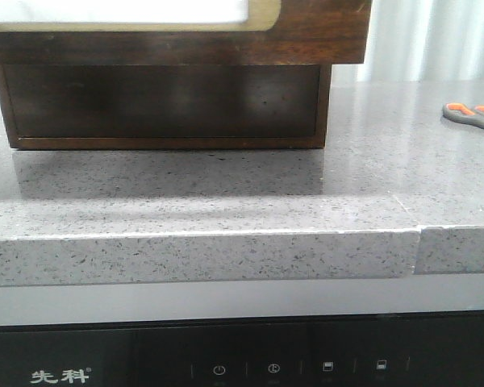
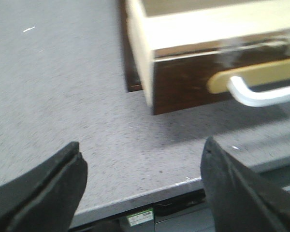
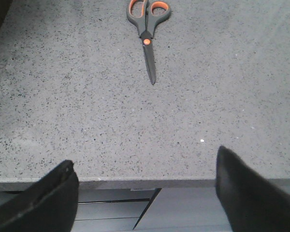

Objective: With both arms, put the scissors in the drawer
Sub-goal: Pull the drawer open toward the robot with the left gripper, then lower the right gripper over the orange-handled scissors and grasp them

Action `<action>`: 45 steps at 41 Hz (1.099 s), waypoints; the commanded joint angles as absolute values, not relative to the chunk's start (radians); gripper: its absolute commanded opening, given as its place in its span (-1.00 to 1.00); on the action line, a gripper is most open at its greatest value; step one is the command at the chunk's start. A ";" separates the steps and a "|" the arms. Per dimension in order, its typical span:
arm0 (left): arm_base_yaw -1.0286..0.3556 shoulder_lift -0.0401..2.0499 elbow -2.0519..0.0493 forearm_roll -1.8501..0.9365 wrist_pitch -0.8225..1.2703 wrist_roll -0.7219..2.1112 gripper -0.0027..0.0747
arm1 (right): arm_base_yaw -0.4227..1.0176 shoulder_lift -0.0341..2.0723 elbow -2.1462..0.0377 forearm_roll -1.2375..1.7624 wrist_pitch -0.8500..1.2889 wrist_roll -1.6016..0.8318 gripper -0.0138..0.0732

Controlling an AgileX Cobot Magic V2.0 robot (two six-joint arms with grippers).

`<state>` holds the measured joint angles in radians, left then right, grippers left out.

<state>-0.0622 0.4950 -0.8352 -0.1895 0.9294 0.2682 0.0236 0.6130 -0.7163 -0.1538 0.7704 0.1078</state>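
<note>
Your right tool (image 3: pixel 145 193) hangs with its two dark fingers spread wide and nothing between them, poised over the near edge of the table (image 3: pixel 87 121). The scissors (image 3: pixel 147 34) lie flat well ahead of it, closed, blade tip pointing back toward the tool and the orange loops at the far end. That lie suits you: the blades run roughly across the gap between the fingers' travel line, so you would likely want to come forward and straddle the pivot or the neck below the loops, where the body is thickest.

Your left tool (image 2: pixel 142 188) is likewise released, fingers apart, holding nothing. The drawer (image 2: pixel 193 77) sits ahead of it and off to one side, already pulled out from the cabinet, so its pale inner wall and open top show. Its curved white handle (image 2: pixel 261 94) stands clear of the fingers, untouched. In the front view the drawer's front panel overhangs the dark cabinet (image 1: pixel 161 105), and the scissors lie far off to the right, well apart from it.

Judging from this, the opening looks ready to receive; the pickup on the right side appears to be the step in hand. The thin, flat blades on hard stone may slip if you pinch too near the tip.
</note>
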 commanded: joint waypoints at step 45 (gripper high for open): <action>-0.491 0.503 -0.870 -0.082 0.748 0.098 0.35 | -0.075 1.044 -1.086 -0.119 0.939 0.066 0.67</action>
